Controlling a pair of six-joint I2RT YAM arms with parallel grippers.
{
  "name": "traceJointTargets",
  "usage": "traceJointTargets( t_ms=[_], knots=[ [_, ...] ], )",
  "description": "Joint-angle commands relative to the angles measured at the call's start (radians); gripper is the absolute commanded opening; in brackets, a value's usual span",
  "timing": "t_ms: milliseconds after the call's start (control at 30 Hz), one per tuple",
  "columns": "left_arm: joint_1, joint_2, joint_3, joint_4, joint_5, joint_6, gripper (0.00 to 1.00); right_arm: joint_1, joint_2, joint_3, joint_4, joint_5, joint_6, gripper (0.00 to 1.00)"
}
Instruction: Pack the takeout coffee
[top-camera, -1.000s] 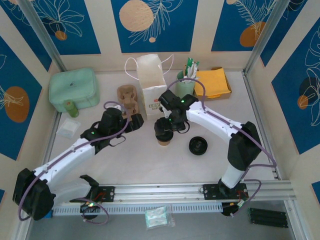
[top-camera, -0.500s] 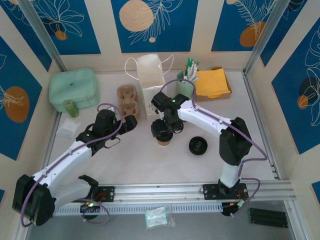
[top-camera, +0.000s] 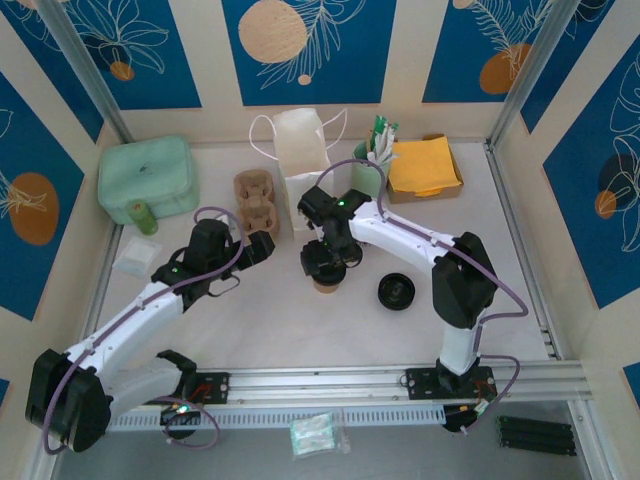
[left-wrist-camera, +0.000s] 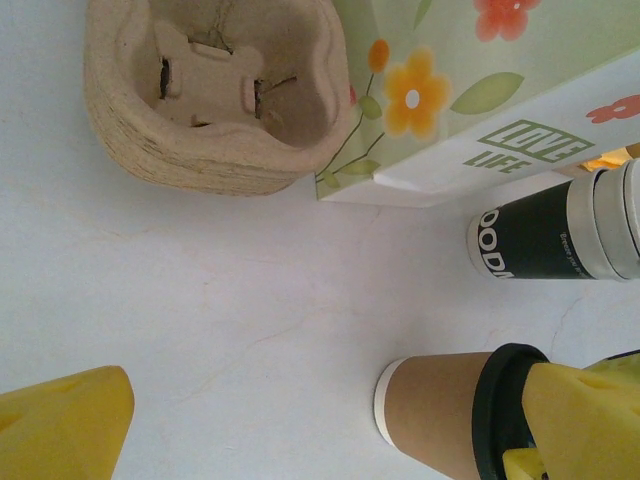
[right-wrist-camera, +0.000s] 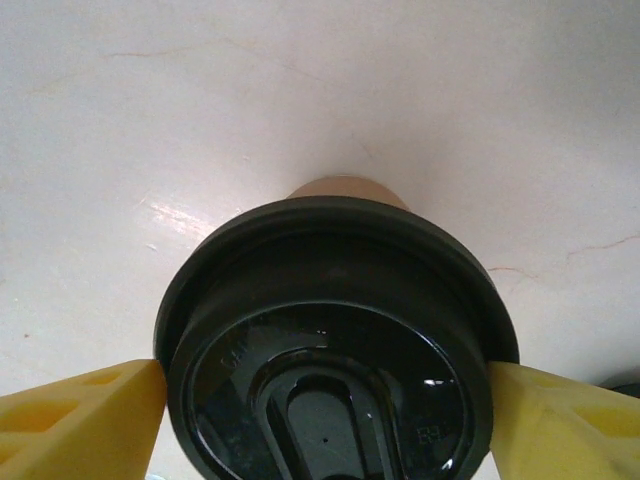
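Over the white table (top-camera: 300, 330), walled by blue panels, your right gripper (top-camera: 327, 262) is sitting over the brown cup (top-camera: 326, 284), just before the paper bag (top-camera: 303, 165). The left gripper (top-camera: 262, 246) is hanging beside it, spread wide and empty.

From the left wrist, the cup is standing upright near the carrier (left-wrist-camera: 215, 90).

From the right wrist, the fingers (right-wrist-camera: 80, 420) are closing on the black lid (right-wrist-camera: 330, 330) on the cup. Press evenly and centred.

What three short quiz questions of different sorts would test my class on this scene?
1. True or false: the left gripper is open and empty.
2. The right gripper closes on which thing? A) the black lid on the kraft cup B) a spoon C) nothing
3. Which thing stands between the green box and the paper bag?
Key: 1 true; 2 A; 3 the pulp cup carrier.
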Motion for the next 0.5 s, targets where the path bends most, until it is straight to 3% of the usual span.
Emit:
traceJointTargets(
  t_ms=[0, 467],
  knots=[
    [0.011, -0.01, -0.011, 0.015, 0.026, -0.001, 0.99, 0.018, 0.044, -0.04, -0.012, -0.001, 0.007, 0.8],
    [0.013, -0.028, 0.004, -0.005, 0.05, -0.011, 1.0, 0.072, 0.034, -0.029, -0.029, 0.049, 0.013, 0.67]
  ],
)
